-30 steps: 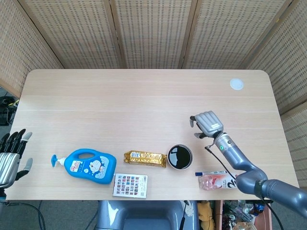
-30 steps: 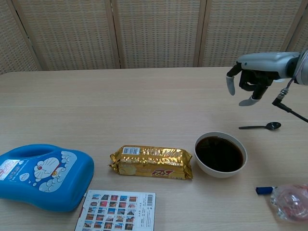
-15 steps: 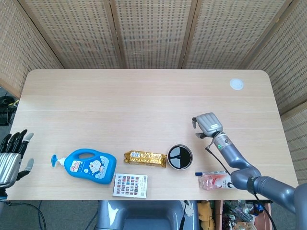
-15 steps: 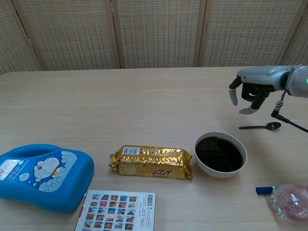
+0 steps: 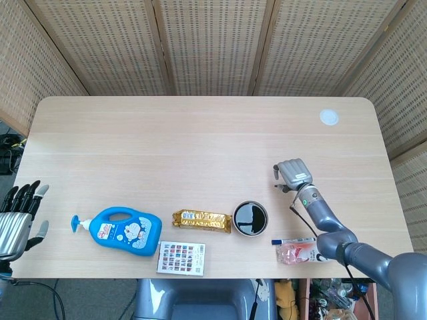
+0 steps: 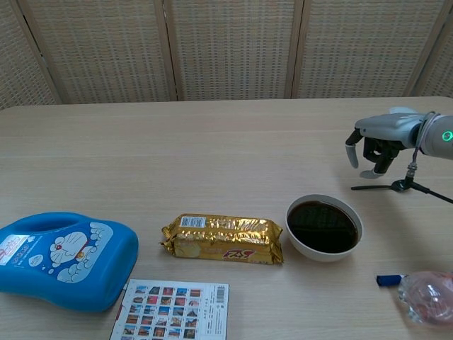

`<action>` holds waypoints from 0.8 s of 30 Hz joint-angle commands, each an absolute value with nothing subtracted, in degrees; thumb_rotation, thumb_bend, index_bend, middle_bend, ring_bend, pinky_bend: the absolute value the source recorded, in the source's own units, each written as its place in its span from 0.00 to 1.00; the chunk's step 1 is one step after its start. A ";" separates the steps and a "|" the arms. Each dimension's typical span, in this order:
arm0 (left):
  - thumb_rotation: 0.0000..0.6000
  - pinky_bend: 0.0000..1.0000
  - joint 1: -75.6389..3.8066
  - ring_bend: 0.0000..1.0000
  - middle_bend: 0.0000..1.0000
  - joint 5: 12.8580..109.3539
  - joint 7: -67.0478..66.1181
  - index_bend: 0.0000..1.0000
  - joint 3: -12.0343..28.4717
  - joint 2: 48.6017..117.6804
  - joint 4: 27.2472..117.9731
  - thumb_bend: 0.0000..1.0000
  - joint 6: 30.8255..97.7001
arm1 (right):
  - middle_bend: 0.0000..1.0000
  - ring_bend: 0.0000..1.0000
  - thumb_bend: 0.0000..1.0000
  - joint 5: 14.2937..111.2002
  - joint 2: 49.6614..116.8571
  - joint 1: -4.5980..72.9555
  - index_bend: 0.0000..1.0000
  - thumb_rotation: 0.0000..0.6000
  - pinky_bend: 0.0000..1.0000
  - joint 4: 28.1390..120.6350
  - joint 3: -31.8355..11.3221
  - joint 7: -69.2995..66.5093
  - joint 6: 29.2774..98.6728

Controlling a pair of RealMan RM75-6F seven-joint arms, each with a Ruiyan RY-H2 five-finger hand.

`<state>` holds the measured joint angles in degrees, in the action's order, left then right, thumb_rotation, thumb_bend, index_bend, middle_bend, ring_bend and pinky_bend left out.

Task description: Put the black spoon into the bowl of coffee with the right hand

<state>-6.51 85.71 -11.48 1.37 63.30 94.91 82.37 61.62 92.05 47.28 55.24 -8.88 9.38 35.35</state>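
Observation:
The black spoon [image 6: 373,188] lies flat on the table, right of the bowl of coffee [image 6: 324,227], its handle pointing toward the bowl. My right hand [image 6: 376,139] hovers just above and slightly behind the spoon, fingers hanging down and apart, holding nothing. In the head view the right hand [image 5: 293,175] sits up and right of the bowl [image 5: 250,218] and covers the spoon. My left hand [image 5: 17,217] is off the table's left edge, fingers spread and empty.
A gold biscuit pack [image 6: 223,239] lies left of the bowl, and a blue Doraemon bottle [image 6: 64,258] further left. A picture card [image 6: 173,310] is at the front edge. A clear packet with a blue cap [image 6: 423,294] lies front right. A white disc [image 5: 328,117] sits far right.
My right hand has dropped lower and shifted right, closing in over the spoon. The spoon and bowl have not moved.

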 commanded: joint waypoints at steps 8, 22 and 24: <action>1.00 0.00 -6.65 0.00 0.00 85.39 -11.56 0.00 1.20 63.56 94.72 0.46 81.89 | 0.96 0.96 0.49 61.09 94.69 47.63 0.55 1.00 1.00 50.90 -8.24 9.82 33.33; 1.00 0.00 -6.54 0.00 0.00 85.03 -11.38 0.00 0.97 63.70 94.38 0.46 81.74 | 0.95 0.96 0.49 60.45 97.42 48.11 0.55 1.00 1.00 45.79 -7.93 10.89 30.91; 1.00 0.00 -6.53 0.00 0.00 85.02 -11.37 0.00 0.93 63.74 94.31 0.46 81.72 | 0.95 0.96 0.49 60.38 97.66 48.22 0.55 1.00 1.00 45.40 -7.97 10.99 30.61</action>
